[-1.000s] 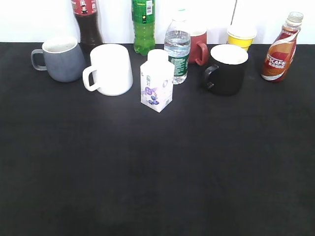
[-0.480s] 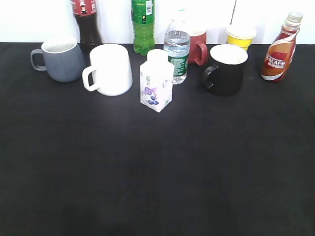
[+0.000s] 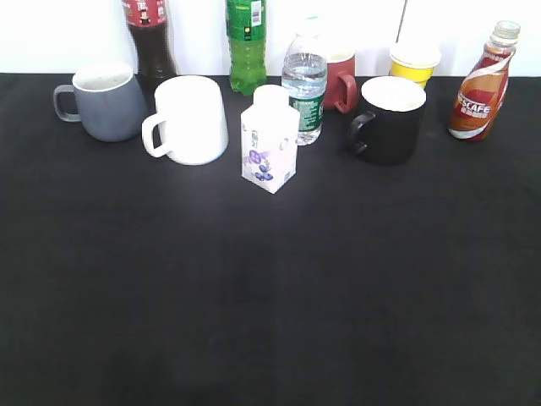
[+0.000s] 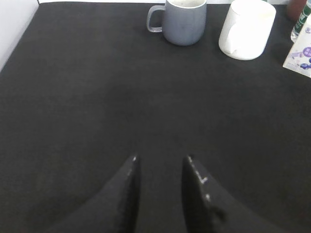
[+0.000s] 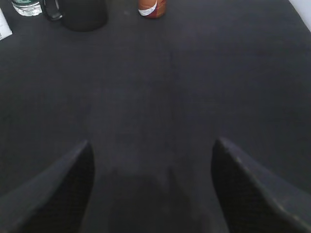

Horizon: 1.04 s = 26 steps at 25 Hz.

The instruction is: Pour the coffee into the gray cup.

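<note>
The coffee bottle (image 3: 482, 85) with its Nescafe label stands upright at the back right; its base shows at the top of the right wrist view (image 5: 152, 8). The gray cup (image 3: 101, 101) stands at the back left, handle to the left, and shows in the left wrist view (image 4: 183, 22). My left gripper (image 4: 160, 158) is partly shut and empty over bare black cloth, well short of the cup. My right gripper (image 5: 151, 143) is wide open and empty, far short of the bottle. Neither gripper shows in the exterior view.
A white mug (image 3: 190, 118), a white carton (image 3: 269, 139), a water bottle (image 3: 304, 85), a black mug (image 3: 389, 118), a red mug (image 3: 341, 80), a yellow cup (image 3: 414, 63), a cola bottle (image 3: 148, 34) and a green bottle (image 3: 246, 42) crowd the back.
</note>
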Available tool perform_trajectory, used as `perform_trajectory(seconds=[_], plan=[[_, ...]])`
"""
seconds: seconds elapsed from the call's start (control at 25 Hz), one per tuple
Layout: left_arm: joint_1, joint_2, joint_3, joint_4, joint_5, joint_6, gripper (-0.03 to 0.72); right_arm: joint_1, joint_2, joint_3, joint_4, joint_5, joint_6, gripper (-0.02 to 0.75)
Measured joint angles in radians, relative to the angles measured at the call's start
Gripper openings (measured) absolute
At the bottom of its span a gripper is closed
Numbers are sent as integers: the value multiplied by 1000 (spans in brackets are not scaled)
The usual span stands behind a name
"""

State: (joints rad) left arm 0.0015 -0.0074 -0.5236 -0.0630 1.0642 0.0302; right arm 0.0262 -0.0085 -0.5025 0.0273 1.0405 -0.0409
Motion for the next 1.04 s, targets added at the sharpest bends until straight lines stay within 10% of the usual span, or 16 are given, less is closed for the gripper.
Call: perform_trajectory(seconds=[1.04], plan=[[0,0,0,0,0,0,229,0,0,0,0,0,0,587]])
